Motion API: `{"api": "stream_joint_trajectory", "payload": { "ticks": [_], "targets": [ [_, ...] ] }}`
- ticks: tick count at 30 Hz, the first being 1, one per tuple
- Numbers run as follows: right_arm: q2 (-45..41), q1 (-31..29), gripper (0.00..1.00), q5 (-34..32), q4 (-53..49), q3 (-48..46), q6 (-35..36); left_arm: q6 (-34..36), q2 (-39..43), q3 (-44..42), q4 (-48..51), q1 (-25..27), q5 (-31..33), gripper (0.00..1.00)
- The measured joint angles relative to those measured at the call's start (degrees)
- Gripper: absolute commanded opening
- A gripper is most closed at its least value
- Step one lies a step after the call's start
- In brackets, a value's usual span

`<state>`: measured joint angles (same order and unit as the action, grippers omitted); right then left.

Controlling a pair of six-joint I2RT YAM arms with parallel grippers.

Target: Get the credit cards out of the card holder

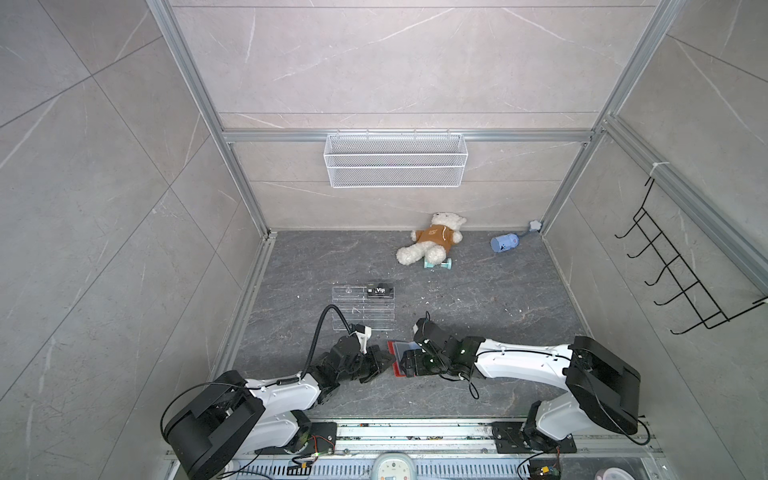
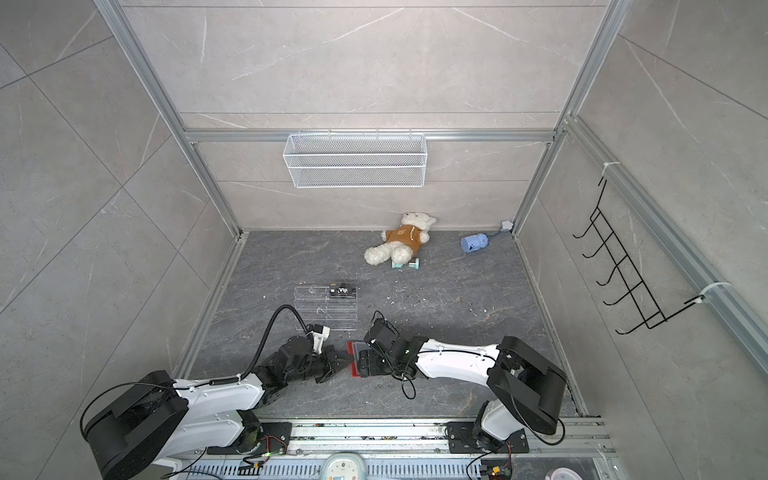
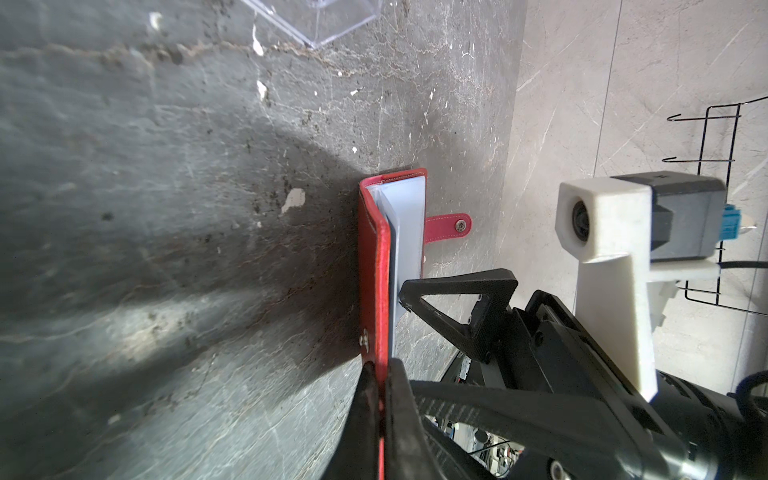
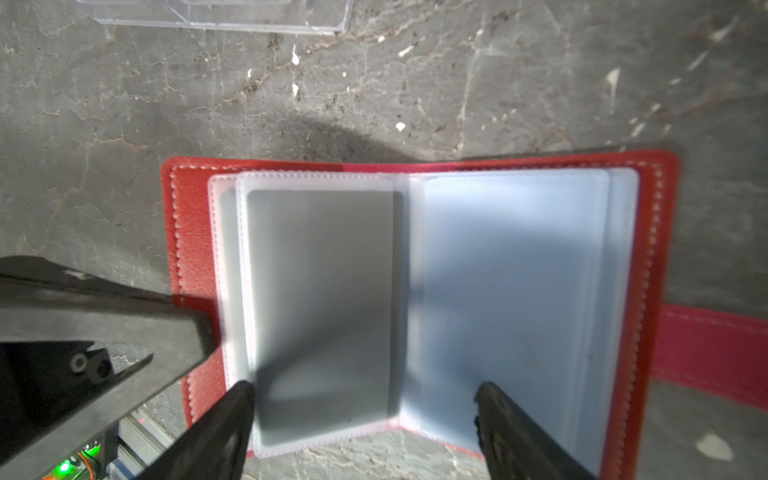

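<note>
The left tool (image 3: 380, 376) clamps the cover of the open red card holder (image 4: 189, 232); the right tool (image 4: 365, 388) hangs wide over 1 sleeved grey card (image 4: 320, 307).

Robot lab test cell, aluminium frame (image 1: 407, 136), tile-look wall panels (image 1: 395, 62), two arms (image 1: 286, 388) bolted to a rail (image 1: 415, 432) at six o'clock.

The left arm (image 1: 286, 392) and right arm (image 1: 519, 360) pair white shells (image 2: 457, 360) with black joint housings (image 1: 602, 376). A ribbed black cable (image 1: 319, 326) arcs from the left one; thin black wires (image 1: 470, 386) trail the right. The left tool (image 3: 384, 376) and right tool (image 4: 365, 388) have black, triangular open-frame fingers (image 3: 457, 291)
</note>
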<state>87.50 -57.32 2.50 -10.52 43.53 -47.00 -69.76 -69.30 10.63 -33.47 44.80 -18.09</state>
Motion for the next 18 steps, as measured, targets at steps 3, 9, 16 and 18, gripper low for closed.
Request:
{"api": "stream_joint_trajectory", "payload": {
  "ticks": [3, 9, 16, 18],
  "targets": [
    [-0.02, -0.04, 0.84, -0.42, -0.37, 0.11, 0.0, 0.24, -0.07, 0.0, 0.0, 0.07, 0.02, 0.0],
    [-0.63, -0.04, 0.84, -1.27, -1.33, 0.26, 0.0, 0.66, -0.31, 0.0, 0.0, 0.11, 0.02, 0.0],
    [-1.81, -0.04, 0.83, -2.36, -2.12, 0.24, -0.04, 1.22, -0.94, 0.0, 0.0, 0.11, 0.0, 0.0],
    [-2.01, -0.04, 0.83, -2.71, -2.16, 0.24, -0.2, 1.4, -1.33, 0.0, 0.0, 0.11, 0.02, 0.0]
  ]
}}
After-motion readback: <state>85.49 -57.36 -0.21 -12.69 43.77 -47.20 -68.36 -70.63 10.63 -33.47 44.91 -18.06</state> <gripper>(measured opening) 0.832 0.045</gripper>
